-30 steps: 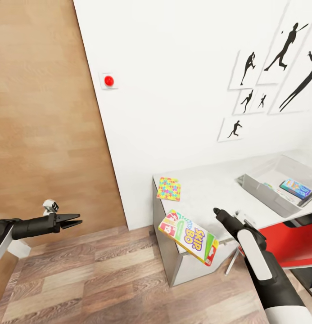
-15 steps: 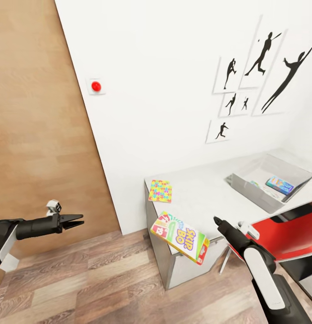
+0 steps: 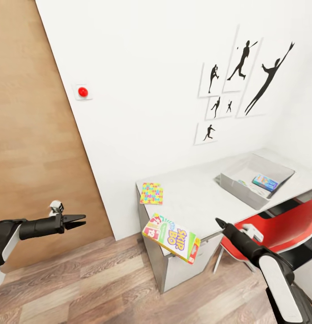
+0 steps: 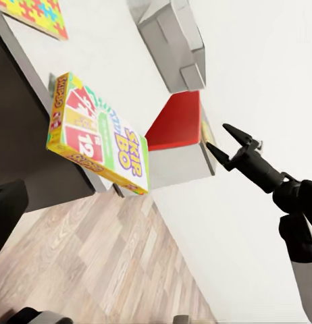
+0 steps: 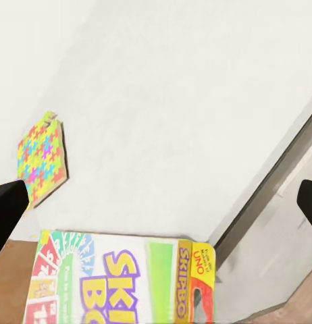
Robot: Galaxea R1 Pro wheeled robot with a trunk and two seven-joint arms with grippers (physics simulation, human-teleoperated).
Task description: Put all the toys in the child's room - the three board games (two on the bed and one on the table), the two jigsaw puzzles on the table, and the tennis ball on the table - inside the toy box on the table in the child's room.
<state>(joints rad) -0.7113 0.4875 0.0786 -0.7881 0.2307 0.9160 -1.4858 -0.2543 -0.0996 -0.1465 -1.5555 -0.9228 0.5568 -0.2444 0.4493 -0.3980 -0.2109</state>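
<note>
Currently left claw (image 3: 79,221) outstretched, slightly parted, empty, right claw (image 3: 219,222) raised beside table (image 3: 196,198), open

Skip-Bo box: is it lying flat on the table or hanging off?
Hanging off. The Skip-Bo box tilts down over the front edge of the table, with much of it past the edge above the floor.

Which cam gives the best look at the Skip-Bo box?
Left wrist view: the Skip-Bo box shows whole, its cover readable, overhanging the table edge. The head view has it whole too but smaller, at the front edge. The right wrist view crops it at the frame's bottom.
</note>
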